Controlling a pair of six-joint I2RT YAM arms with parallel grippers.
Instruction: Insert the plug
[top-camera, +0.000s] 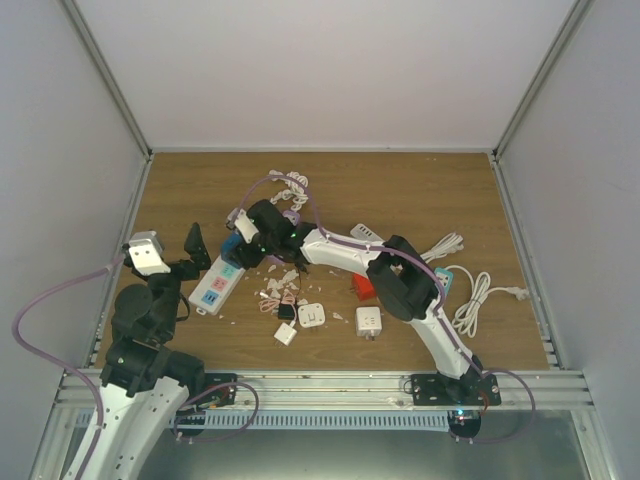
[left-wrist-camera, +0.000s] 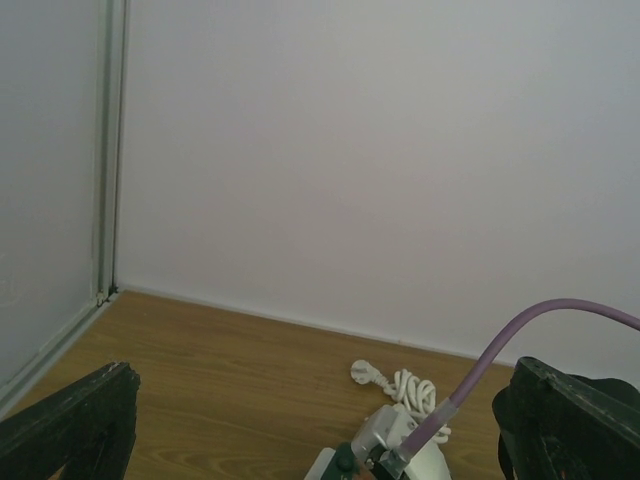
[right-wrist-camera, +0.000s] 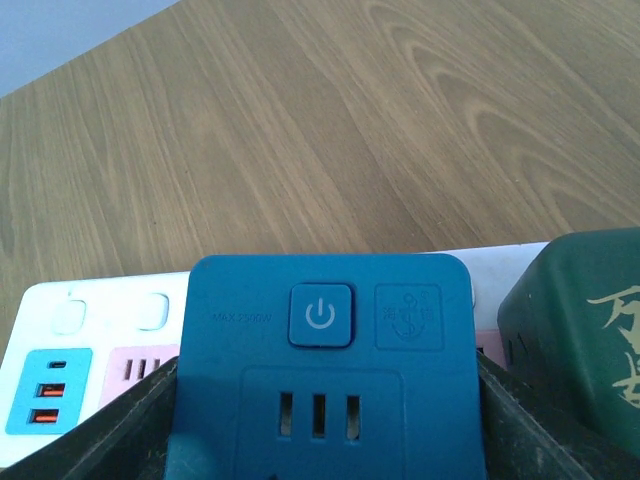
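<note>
I see a wood-grain table (top-camera: 420, 190) boxed by plain pale walls (top-camera: 330, 70) at the back and both sides. A metal rail (top-camera: 320, 385) runs along its near edge. Light is even and soft.

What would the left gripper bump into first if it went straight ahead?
The left gripper, jaws open, aims over the table at the white back wall; nothing seems in between. The coiled white cord lies lower, though depth is unclear.

We count one white power strip (top-camera: 218, 283) near the left edge, one blue adapter (right-wrist-camera: 325, 370) and three small white adapters (top-camera: 312, 315) (top-camera: 369, 321) (top-camera: 286, 333). We see one red block (top-camera: 363, 287).
</note>
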